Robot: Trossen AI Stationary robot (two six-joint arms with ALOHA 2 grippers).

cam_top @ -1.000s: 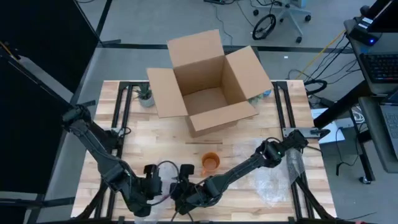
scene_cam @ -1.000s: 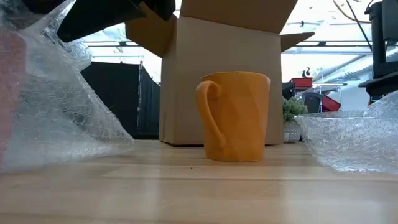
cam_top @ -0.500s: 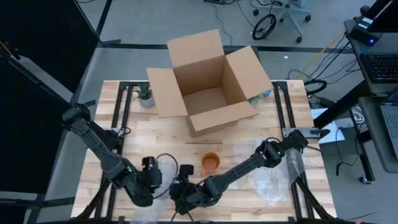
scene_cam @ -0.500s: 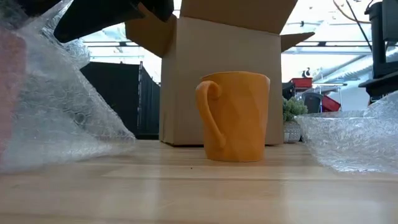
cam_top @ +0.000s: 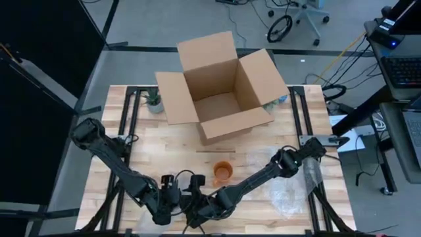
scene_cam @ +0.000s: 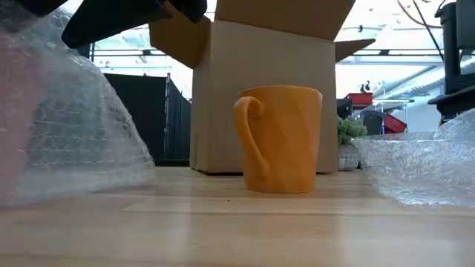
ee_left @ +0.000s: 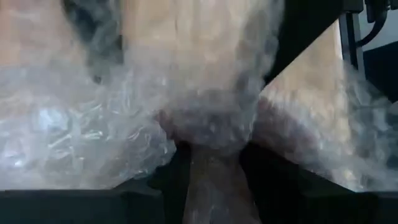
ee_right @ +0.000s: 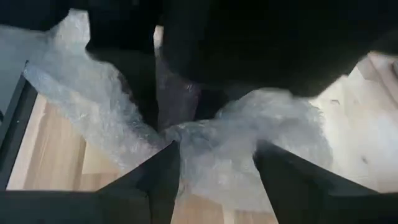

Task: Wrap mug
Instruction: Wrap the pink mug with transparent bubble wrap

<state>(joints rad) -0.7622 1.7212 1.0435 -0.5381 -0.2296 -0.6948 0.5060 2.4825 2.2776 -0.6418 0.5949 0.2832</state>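
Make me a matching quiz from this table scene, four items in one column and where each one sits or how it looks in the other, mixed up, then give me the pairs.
Column one:
1. orange mug
2. cardboard box
3. small potted plant
4. loose bubble wrap

Column two:
A. at the table's far edge, flaps open
B. upright and bare, in the middle of the table
C. lying flat on the table's right side
D. at the far left corner, beside the box

Pairs: 1-B, 2-A, 3-D, 4-C

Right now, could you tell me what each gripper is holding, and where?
The left gripper pinches bunched folds of the bubble wrap and the right gripper holds nothing; the mug stands untouched.
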